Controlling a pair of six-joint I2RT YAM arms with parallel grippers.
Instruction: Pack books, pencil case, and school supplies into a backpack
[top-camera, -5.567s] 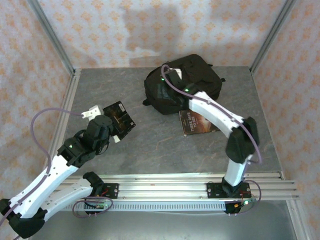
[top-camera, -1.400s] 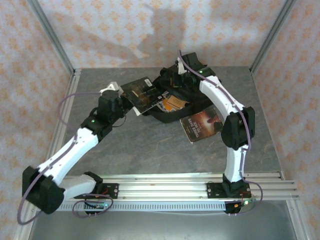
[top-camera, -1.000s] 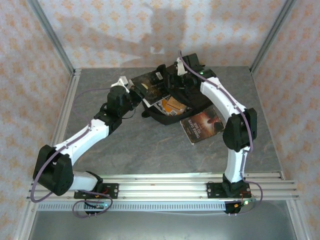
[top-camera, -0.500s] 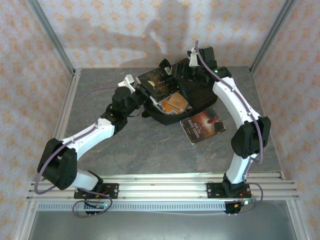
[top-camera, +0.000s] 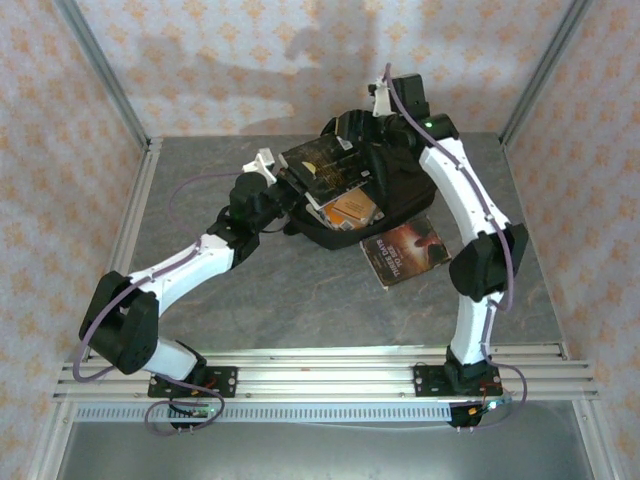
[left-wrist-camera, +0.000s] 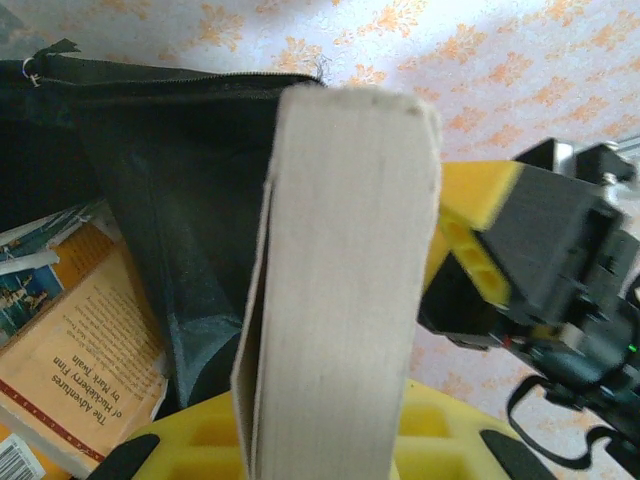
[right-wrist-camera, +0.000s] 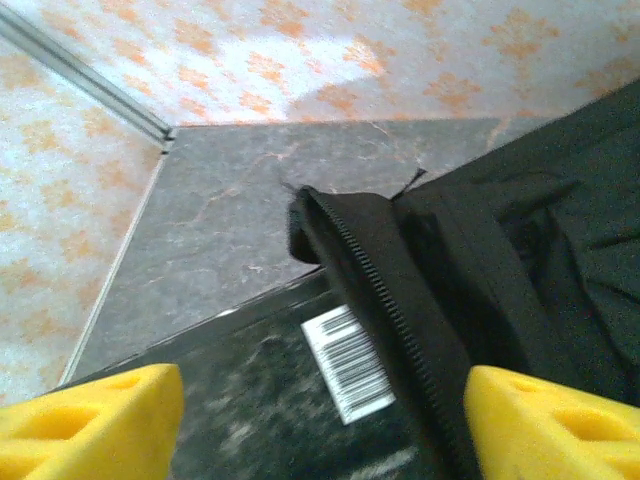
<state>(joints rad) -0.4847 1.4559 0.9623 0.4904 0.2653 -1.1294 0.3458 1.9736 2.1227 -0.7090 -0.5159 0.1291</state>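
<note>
Over the open backpack (top-camera: 405, 185), left gripper (top-camera: 278, 172) clamps the black book (top-camera: 322, 168), right gripper (right-wrist-camera: 322, 412) gapes wide; orange book (top-camera: 350, 208) is inside, brown book (top-camera: 405, 250) lies outside

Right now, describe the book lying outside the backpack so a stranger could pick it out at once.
Find the large black fabric backpack at the far middle of the grey stone-look table. In front of it lies a dark brown paperback with a pale title. It alone lies flat on the table; the orange paperback is inside the bag, the black-covered paperback held above it.
</note>
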